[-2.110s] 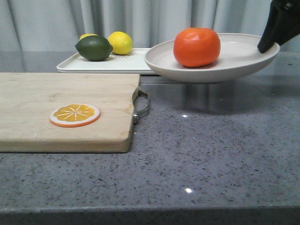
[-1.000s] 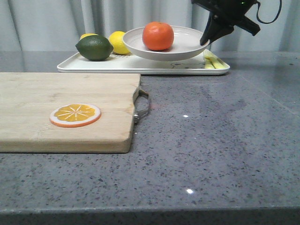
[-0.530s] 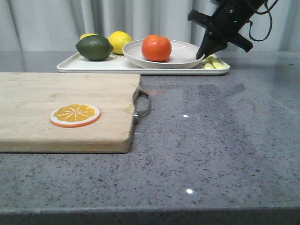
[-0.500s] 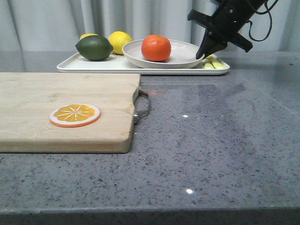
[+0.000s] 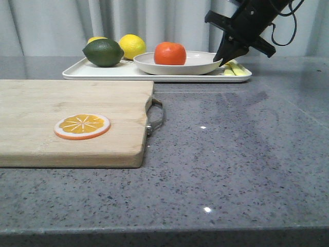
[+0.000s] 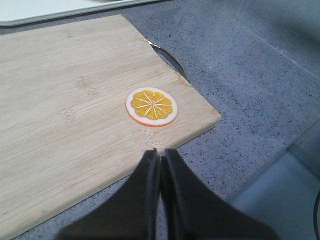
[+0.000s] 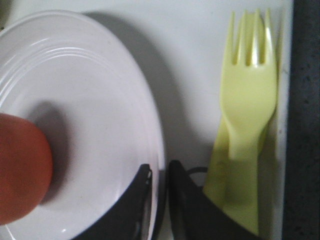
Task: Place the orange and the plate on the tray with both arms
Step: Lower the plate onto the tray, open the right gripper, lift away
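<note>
The orange [image 5: 169,53] sits in the off-white plate [image 5: 198,64], and the plate rests on the cream tray [image 5: 128,72] at the back of the table. My right gripper [image 5: 222,57] is opening on the plate's right rim, one finger inside and one outside. In the right wrist view the plate [image 7: 95,115] fills the left, the orange [image 7: 20,170] shows at the edge, and my right gripper [image 7: 159,172] is letting go of the rim. My left gripper [image 6: 160,155] is shut and empty, hovering over the near edge of the cutting board [image 6: 65,110]; it is out of the front view.
A green lime [image 5: 103,52] and two lemons [image 5: 132,46] lie on the tray's left end. A yellow plastic fork [image 7: 245,100] lies on the tray's right end beside the plate. A wooden cutting board [image 5: 67,121] with an orange slice disc [image 5: 82,126] lies front left.
My right gripper carried the plate with the orange back and left over the tray and lowered it; the plate now rests on the tray. The gripper is letting go of the rim.
</note>
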You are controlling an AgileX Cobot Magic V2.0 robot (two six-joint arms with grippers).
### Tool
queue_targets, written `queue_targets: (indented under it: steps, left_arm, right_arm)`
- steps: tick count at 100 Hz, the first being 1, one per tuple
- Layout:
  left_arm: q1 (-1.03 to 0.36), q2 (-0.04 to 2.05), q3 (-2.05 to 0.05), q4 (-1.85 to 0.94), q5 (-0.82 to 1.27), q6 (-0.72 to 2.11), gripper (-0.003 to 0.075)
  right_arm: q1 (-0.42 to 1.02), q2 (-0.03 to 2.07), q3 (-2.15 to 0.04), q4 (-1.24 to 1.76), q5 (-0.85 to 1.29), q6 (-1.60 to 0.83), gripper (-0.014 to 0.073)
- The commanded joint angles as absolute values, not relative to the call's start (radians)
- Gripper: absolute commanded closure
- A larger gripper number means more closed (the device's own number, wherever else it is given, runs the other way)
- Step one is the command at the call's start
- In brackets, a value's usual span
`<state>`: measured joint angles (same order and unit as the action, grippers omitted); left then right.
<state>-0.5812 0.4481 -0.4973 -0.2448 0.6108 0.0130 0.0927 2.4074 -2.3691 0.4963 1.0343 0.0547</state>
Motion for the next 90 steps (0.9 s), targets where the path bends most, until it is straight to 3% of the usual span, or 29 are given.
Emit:
queue_targets:
  steps: [1, 33, 66, 73, 90]
  left_arm:
    - [-0.58, 0.453, -0.526, -0.257, 0.546, 0.007, 0.0739]
    - [-0.58, 0.453, -0.526, -0.257, 0.546, 0.007, 0.0739]
    - [-0.58, 0.453, -0.526, -0.257, 0.546, 0.007, 0.0739]
    - [-0.58, 0.453, -0.526, -0.257, 0.546, 0.007, 0.0739]
    - [-0.58, 0.453, -0.526, -0.257, 0.55, 0.007, 0.0739]
  right_arm:
    - [0.091, 2.336, -2.404, 0.534, 0.991, 0.046, 0.0399]
    - [0.09, 2.334, -2.543, 0.523, 1.049, 0.046, 0.0391]
    - [0.09, 2.332, -2.596, 0.375, 1.248, 0.046, 0.0395]
    - [0.09, 2.328, -2.596, 0.356, 1.283, 0.046, 0.0443]
    - [0.091, 2.3, -2.596, 0.35, 1.331, 0.046, 0.0664]
